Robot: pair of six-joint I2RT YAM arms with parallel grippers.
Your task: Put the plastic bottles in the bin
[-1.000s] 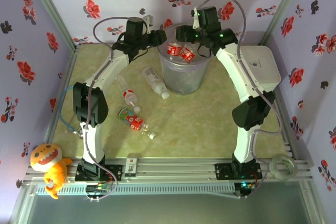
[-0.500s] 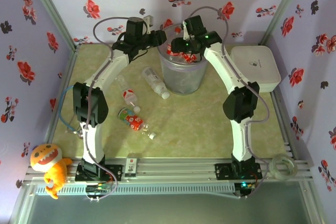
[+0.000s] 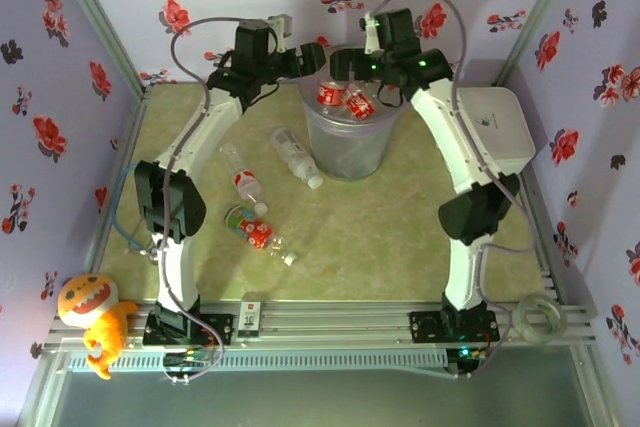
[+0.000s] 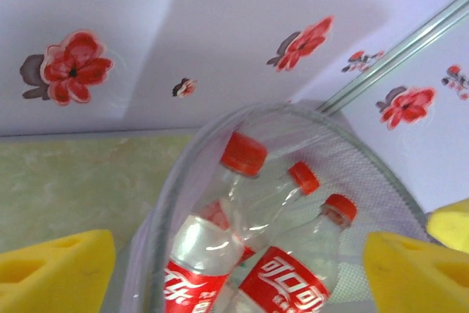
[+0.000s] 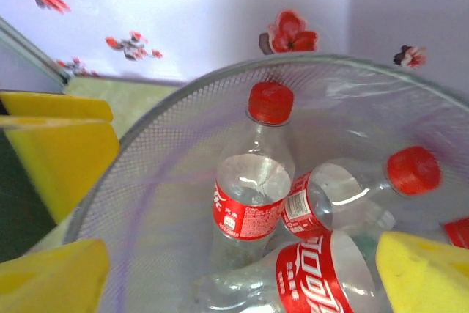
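Observation:
The bin (image 3: pixel 348 142), a translucent grey-lilac bucket, stands at the back middle of the table. Several plastic bottles with red labels and red caps lie inside it (image 3: pixel 330 95) (image 4: pixel 209 251) (image 5: pixel 253 181). My left gripper (image 3: pixel 308 60) hangs open over the bin's left rim, its yellow pads (image 4: pixel 55 273) wide apart with nothing between them. Over the back right rim my right gripper (image 3: pixel 352 67) is open too, pads (image 5: pixel 425 273) apart above the bottles. More plastic bottles lie on the table left of the bin: a clear one (image 3: pixel 296 157), one with a white cap (image 3: pixel 243 181) and a red-labelled one (image 3: pixel 250 228).
A white rounded-square box (image 3: pixel 495 127) sits right of the bin beside the right arm. Flowered walls close in the back and sides. A plush toy (image 3: pixel 90 312) and a tape roll (image 3: pixel 540 317) rest by the front rail.
Both grippers have opened wide. The right arm swung left over the bin and came back to the right. The left gripper shifted slightly up and toward the back wall.

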